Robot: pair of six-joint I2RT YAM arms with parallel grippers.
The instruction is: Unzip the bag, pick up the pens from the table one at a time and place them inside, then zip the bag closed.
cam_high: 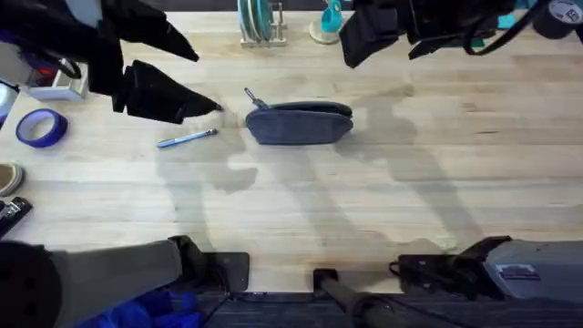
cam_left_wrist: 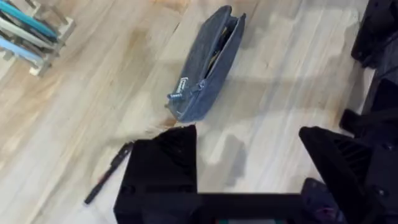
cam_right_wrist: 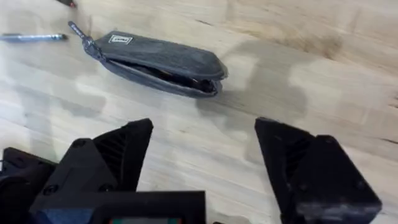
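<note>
**Both grippers spread and empty, pouch unzipped, two pens out**

Left gripper point(cam_high: 214, 109) gaping, empty, hovering toward the table's point(cam_high: 383, 210) far left, near the light blue pen point(cam_high: 187, 138). Right gripper point(cam_right_wrist: 205, 155) likewise wide, empty. Bag point(cam_high: 299, 123) mid-table toward the far edge, zipper parted, something dark and slim inside. Pens likely light, stiff, prone to rolling: best pinched mid-barrel. Pouch soft, apt to slide. Tape roll point(cam_high: 40, 128) at the left edge, clear of the path.

The desk point(cam_high: 383, 210) was a light wooden butcher-block surface with visible plank strips, evenly lit, with soft shadows across its middle. Along its far edge stood a wooden rack point(cam_high: 260, 27) holding teal plates, with a teal object on a round base point(cam_high: 328, 25) beside it. Near the left edge lay a roll of blue tape point(cam_high: 40, 128).
</note>
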